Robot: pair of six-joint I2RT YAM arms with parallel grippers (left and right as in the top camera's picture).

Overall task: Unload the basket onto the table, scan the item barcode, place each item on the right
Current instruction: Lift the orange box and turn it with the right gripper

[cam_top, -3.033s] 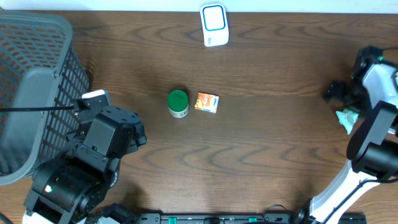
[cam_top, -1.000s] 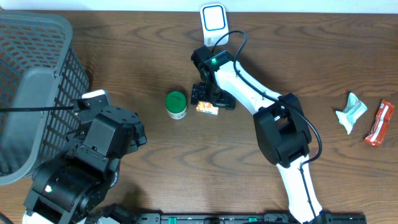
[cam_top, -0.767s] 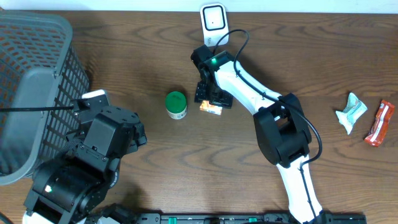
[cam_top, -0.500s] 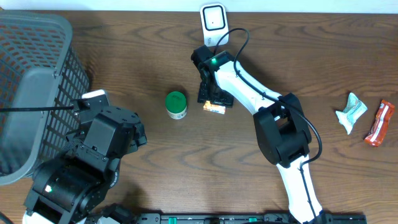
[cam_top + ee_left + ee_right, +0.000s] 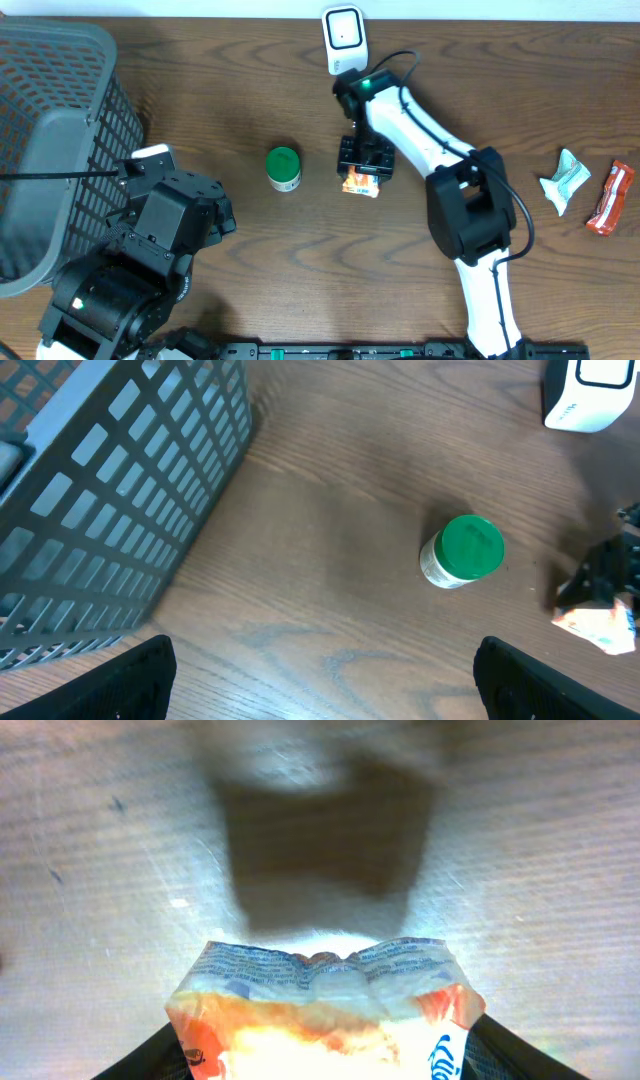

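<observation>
Brown wood table (image 5: 200, 70) fills overhead frame. Grey mesh basket (image 5: 50, 130) at upper left. Left gripper (image 5: 320, 685): fingers spread wide at lower corners of wrist view, empty. Right gripper (image 5: 365, 162) mid-frame, clamped on orange packet (image 5: 361, 185), below white scanner (image 5: 344, 38), apart. Green-lidded jar (image 5: 285, 168) upright left of packet, apart.

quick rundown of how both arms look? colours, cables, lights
Right arm: white link shells, black joint blocks, a green light near the wrist, and a thin black cable looping alongside. Right pincer is black. Left arm: mostly black boxy housings, with a small green light low down. Left pincer has black, blocky fingers.
</observation>
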